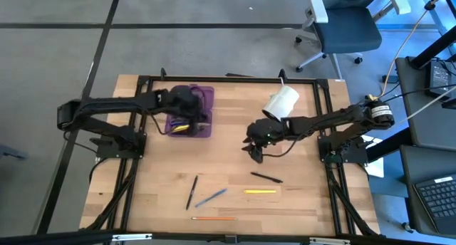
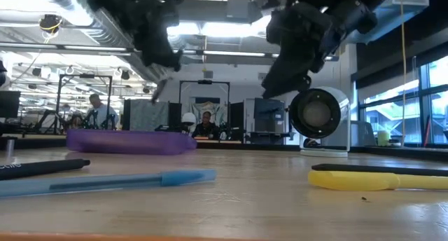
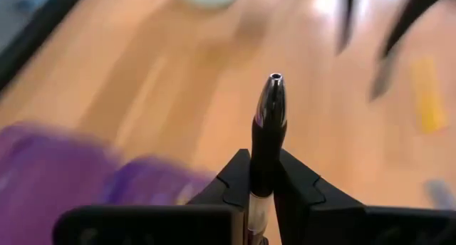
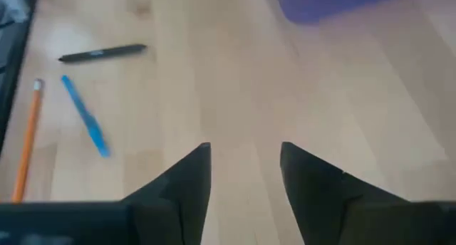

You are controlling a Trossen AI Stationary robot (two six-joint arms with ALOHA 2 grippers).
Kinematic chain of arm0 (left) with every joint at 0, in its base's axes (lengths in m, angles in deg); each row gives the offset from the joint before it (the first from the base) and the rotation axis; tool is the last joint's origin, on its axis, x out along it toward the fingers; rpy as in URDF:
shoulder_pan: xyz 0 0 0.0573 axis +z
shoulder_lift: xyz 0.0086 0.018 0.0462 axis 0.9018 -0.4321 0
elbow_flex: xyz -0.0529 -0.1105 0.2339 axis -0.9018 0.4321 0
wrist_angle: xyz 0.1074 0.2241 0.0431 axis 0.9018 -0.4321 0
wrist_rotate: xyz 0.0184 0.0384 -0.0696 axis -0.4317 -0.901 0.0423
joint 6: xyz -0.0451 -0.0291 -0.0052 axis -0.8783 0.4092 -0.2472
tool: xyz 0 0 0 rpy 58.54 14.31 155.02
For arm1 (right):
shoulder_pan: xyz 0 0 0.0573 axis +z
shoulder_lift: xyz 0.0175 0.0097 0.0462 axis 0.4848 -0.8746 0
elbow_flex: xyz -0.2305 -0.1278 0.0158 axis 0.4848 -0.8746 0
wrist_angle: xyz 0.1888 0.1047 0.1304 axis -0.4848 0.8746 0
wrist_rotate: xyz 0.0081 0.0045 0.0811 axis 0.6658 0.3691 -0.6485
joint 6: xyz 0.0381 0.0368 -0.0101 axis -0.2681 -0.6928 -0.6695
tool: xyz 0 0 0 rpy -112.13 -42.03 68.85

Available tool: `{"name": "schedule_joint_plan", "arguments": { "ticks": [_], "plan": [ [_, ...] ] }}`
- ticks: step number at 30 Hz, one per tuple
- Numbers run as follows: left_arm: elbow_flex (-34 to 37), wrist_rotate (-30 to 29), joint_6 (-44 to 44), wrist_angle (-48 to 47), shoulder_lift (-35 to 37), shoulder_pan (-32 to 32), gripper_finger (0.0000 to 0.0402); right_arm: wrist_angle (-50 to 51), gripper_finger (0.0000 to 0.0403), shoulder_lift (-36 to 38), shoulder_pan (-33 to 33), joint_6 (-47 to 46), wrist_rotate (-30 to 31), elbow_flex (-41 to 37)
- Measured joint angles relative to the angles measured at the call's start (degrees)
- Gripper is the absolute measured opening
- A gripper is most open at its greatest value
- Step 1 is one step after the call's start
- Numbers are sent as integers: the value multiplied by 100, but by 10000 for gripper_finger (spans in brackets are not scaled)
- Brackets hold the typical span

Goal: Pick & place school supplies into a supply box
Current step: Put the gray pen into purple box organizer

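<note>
So the thing in play is a black pen [image 3: 268, 131], clamped between the fingers of the left hand [image 3: 265, 184], tip poking out past them. It's a thin, stiff, light stick with a glossy barrel, so my guess is it'll want to pivot or slip if it's pinched near one end; mid-barrel is the safer spot for all of these. The left hand sits right over the purple supply box [image 1: 202, 97] at the back left of the tabletop [image 1: 299, 202], which already has at least a yellow piece lying in it.

Still loose near the front edge: another black pen [image 1: 192, 191], a blue pen [image 1: 211, 197], an orange pencil [image 1: 213, 219], a yellow pen [image 1: 259, 191] and one more black pen [image 1: 266, 176]. All lie flat, so they need a low pinch across the barrel.

The right hand [image 1: 255, 154] hangs mid-table, angled down, fingers apart and holding nothing, near that last black pen. White roll [image 1: 281, 102] stands behind it.
</note>
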Motion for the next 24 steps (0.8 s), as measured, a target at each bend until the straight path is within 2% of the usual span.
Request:
{"name": "schedule_joint_plan", "arguments": {
  "ticks": [3,7,12,15,20,24],
  "plan": [
    [-396,-624,108,-932,-199,-112,25,128,174,10,0,-153,-3,-2],
    [-599,-727,124,-1437,-585,-147,25,349,174,11,2,-535,-161,-1],
    [-723,-946,267,-1900,-1225,-72,25,598,174,11,6,-853,-1399,-2],
    [-769,-1000,361,-1959,-1564,-10,25,637,174,11,93,-558,-1812,-2],
    [-910,-1062,442,-2319,-2024,45,26,634,174,11,401,-208,-1656,-2],
    [-1045,-1283,469,-2645,-2347,72,26,867,174,11,638,-361,-1169,-1]
  ]
}}
